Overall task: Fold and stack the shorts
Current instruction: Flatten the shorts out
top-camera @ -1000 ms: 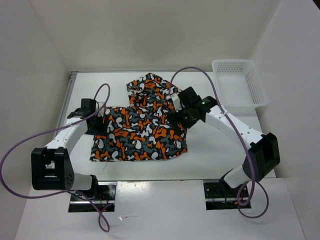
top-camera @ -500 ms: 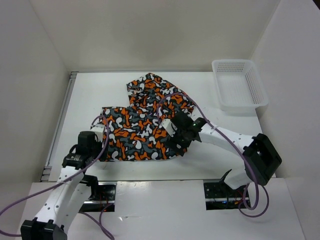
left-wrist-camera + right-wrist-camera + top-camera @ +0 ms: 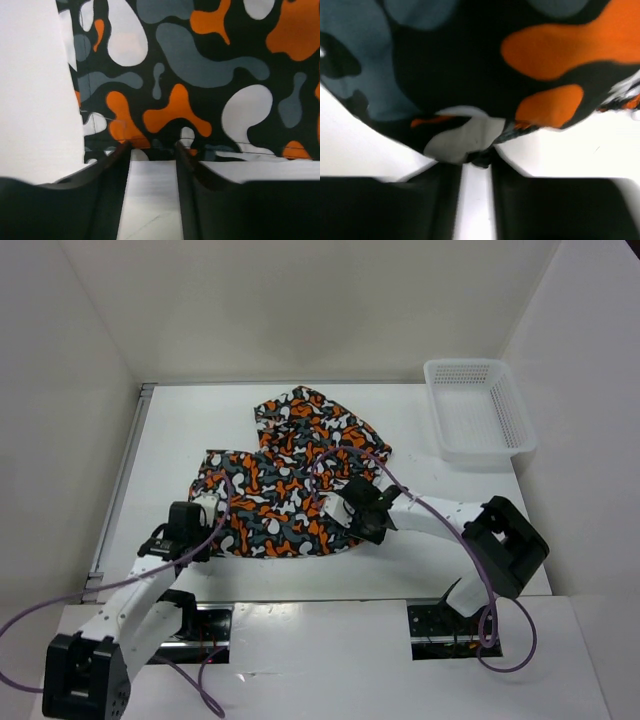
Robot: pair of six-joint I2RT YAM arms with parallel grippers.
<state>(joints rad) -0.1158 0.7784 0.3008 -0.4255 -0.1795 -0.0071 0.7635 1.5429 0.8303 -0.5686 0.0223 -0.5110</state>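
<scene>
The shorts (image 3: 280, 500) are soft cloth printed in blotches of orange, dark grey, black and white; they lie flat at the middle of the white table (image 3: 180, 440), in two overlapping spreads of the same print, the smaller toward 1 o'clock of the larger; whether that makes two pairs or one crumpled pair cannot be told from above. In the left wrist view the print fills the upper part (image 3: 200, 75), with a stitched hem along its near edge; in the right wrist view it is close and blurred (image 3: 470, 65).

Counted: two arms; two purple cables (image 3: 420, 502); one white mesh basket (image 3: 462, 363) at 2 o'clock on the table, well apart from the cloth.

The left gripper (image 3: 207, 523) sits at the 8 o'clock corner of the shorts; its fingers (image 3: 125, 155) stand slightly apart with the hem at their tips, and a pinch cannot be told. The right gripper (image 3: 342, 512) sits at the 4 o'clock edge; its jaws are nearly together, nipping a small tuft of the shorts at the tips (image 3: 477, 159).
</scene>
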